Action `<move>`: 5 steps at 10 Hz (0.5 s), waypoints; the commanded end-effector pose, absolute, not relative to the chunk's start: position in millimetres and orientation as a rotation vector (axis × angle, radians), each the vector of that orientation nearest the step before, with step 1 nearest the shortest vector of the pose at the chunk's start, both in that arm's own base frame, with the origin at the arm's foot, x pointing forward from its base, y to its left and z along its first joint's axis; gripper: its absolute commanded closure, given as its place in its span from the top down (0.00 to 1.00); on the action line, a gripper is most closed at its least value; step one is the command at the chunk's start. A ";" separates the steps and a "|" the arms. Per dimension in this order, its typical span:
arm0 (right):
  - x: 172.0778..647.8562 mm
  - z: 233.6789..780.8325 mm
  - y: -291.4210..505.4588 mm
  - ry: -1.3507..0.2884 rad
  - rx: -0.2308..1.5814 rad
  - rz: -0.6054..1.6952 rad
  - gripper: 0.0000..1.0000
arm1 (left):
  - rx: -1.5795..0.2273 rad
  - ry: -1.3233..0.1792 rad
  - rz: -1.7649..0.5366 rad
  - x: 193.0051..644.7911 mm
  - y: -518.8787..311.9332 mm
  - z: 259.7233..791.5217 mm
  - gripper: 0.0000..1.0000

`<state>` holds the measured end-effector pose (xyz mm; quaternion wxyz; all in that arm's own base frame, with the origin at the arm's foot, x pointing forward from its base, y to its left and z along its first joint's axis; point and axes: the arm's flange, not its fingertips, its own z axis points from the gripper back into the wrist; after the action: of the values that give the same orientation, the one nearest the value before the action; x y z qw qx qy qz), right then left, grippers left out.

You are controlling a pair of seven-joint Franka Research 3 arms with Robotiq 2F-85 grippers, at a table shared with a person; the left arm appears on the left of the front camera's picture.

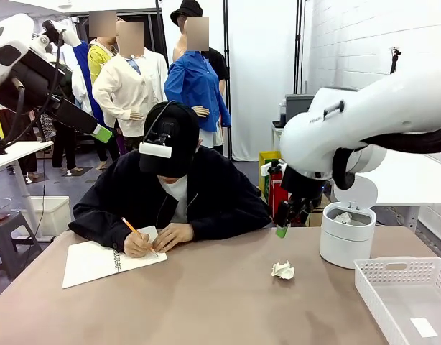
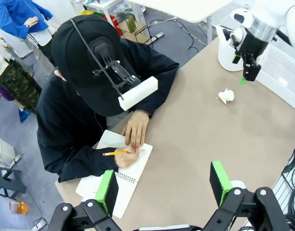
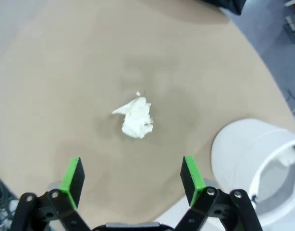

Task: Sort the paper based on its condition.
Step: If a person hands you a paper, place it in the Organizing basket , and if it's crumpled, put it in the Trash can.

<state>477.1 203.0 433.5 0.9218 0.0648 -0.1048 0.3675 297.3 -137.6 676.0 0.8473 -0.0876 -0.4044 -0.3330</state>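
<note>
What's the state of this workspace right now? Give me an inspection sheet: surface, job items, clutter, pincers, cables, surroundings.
Surface: tan table, no spills seen.
Job's things: crumpled paper loose on the table; white bin, lid up, crumpled paper inside; white basket holding one flat slip.
Clutter: notebook, which a person is writing in with a pencil.
Pincers: left pincer open, high above the table; right pincer open, above the crumpled paper, not touching.
Cables: black cable on the left arm; cable bundle off the table edge.
Surroundings: white side table, stool.
</note>
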 end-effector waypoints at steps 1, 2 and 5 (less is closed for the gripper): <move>476.7 418.7 207.4 -0.239 0.126 0.729 1.00 | -0.188 -0.857 -0.699 297.9 -135.9 675.7 1.00; 477.1 433.5 203.0 -0.215 0.133 0.755 1.00 | -0.188 -0.857 -0.699 297.9 -135.9 675.7 1.00; 477.1 433.5 203.0 -0.215 0.133 0.755 1.00 | -0.188 -0.857 -0.699 297.9 -135.9 675.7 1.00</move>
<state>477.7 205.0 432.1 0.9219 0.0639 -0.1085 0.3665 297.3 -137.5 676.0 0.8473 -0.0876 -0.4044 -0.3329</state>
